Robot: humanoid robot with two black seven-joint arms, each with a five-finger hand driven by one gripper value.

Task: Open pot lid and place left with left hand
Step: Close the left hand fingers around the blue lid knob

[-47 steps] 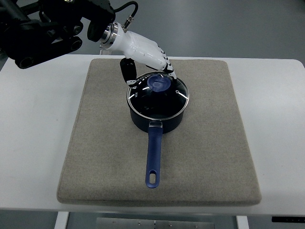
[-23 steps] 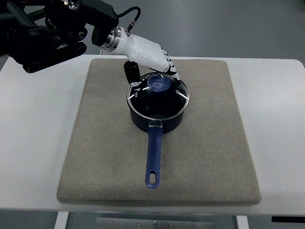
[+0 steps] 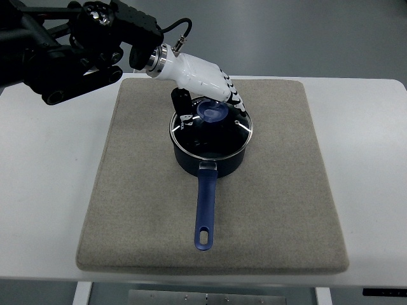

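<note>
One saucepan carries all your risk, so read it from its near end outward. Its long blue handle points toward you across the grey mat, and that handle is a lever — any sideways drag on the lid would likely swing the whole pot round. The glass lid sits level on the rim, so nothing has been lifted yet. Its blue knob is small and rounded; a shallow pinch there could slip off, or lift one edge and let the glass drop back with a clatter. A tilted lift could also catch the lid rim on the pot.

Farther off, your left hand hangs over the far side of the lid. Its fingers curl part way around the knob, thumb down at the knob's left, but you can't tell whether they have actually closed on it — treat the grip as unconfirmed.
</note>
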